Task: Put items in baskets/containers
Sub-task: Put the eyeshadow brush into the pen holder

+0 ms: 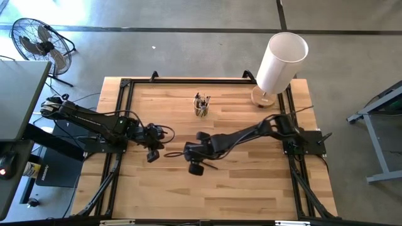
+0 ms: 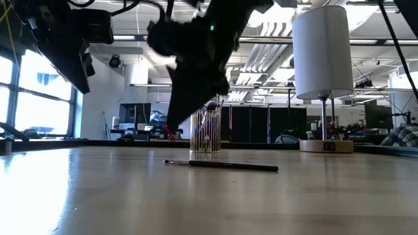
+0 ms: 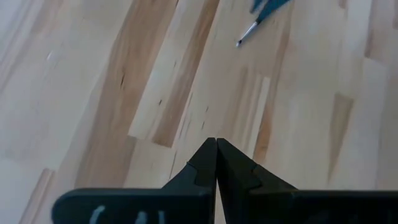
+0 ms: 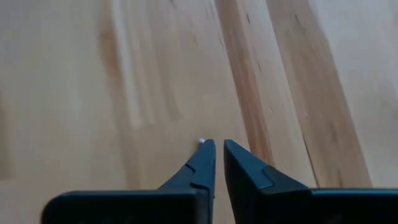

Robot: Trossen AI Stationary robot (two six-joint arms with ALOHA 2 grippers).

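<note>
Although most of the brushes (image 1: 201, 100) are already stood in the small clear cup (image 1: 201, 110) near the far middle of the wooden table (image 1: 251, 188), one brush (image 2: 222, 165) is left lying flat on the boards in front of the cup, as the low view shows. The step in hand is judged to be the collection of this last brush.

The right gripper (image 1: 191, 155) is held above the table near its middle, close to the lying brush; in its wrist view the fingers (image 4: 202, 163) are seen almost together, a narrow slit between them, and nothing is pinched. A pale speck at the fingertip cannot be identified.

The left gripper (image 1: 152, 150) is poised just beside it, toward the left of the table, with its fingers (image 3: 205, 163) pressed together and empty; the tip of a brush is glimpsed farther off in its wrist view.

For the next move, the right fingers would need to be spread, lowered astride the thin handle, and closed on it, after which the brush would have to be tilted upright and carried to the cup. A big white cylinder (image 1: 281, 61) stands at the far right corner and is not involved.
</note>
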